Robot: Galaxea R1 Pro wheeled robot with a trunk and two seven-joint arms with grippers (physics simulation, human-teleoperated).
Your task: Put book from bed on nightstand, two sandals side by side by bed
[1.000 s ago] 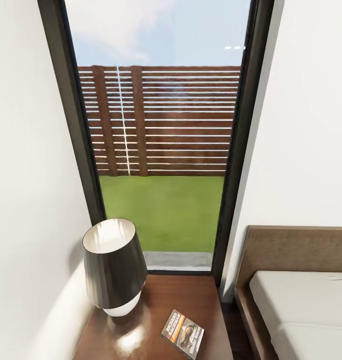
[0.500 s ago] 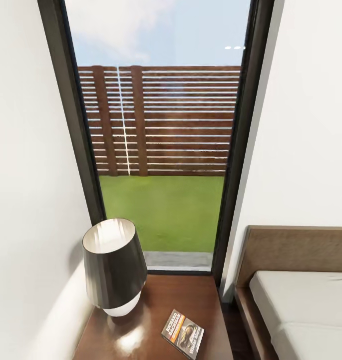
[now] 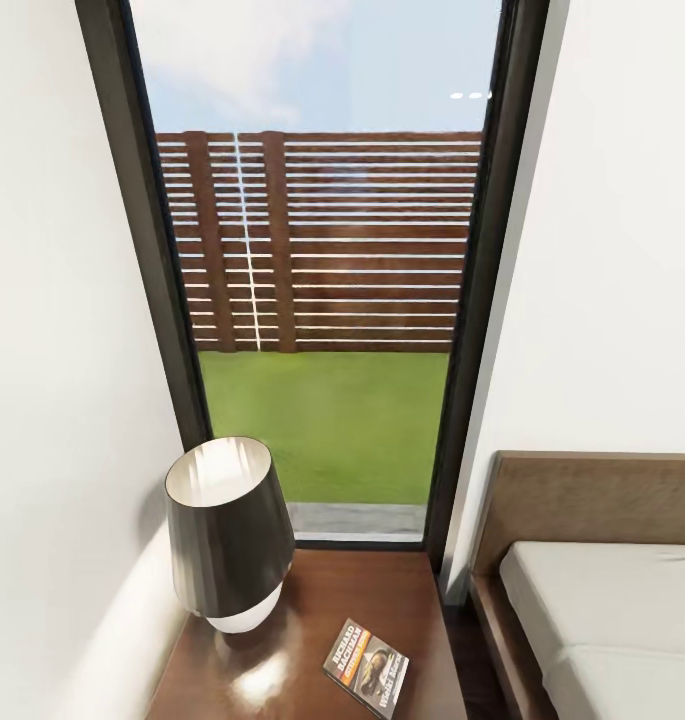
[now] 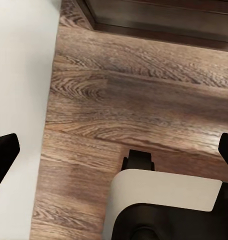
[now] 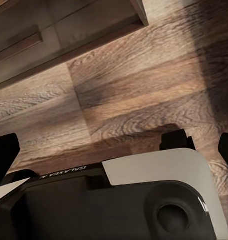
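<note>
Resting flat on the nightstand (image 3: 402, 600) tabletop, near its front edge, the book (image 3: 367, 668) lies cover up — that half of the job looks done. Beside it stands a dark-shaded lamp (image 3: 229, 530); the bed (image 3: 602, 600) sits just to the right. Both arms hang low over the plank floor (image 4: 139, 105): left end effector (image 4: 114, 150) spread wide and empty, right end effector (image 5: 114, 150) likewise released. Beyond, the window (image 3: 322, 300) shows fence and grass.

I'm in a home bedroom: the bed (image 3: 602, 620) with headboard sits at my 2 o'clock, a nightstand (image 3: 382, 590) with lamp (image 3: 227, 530) at 12, a tall window (image 3: 322, 300) onto grass beyond, plank floor (image 4: 134, 100) below.
</note>
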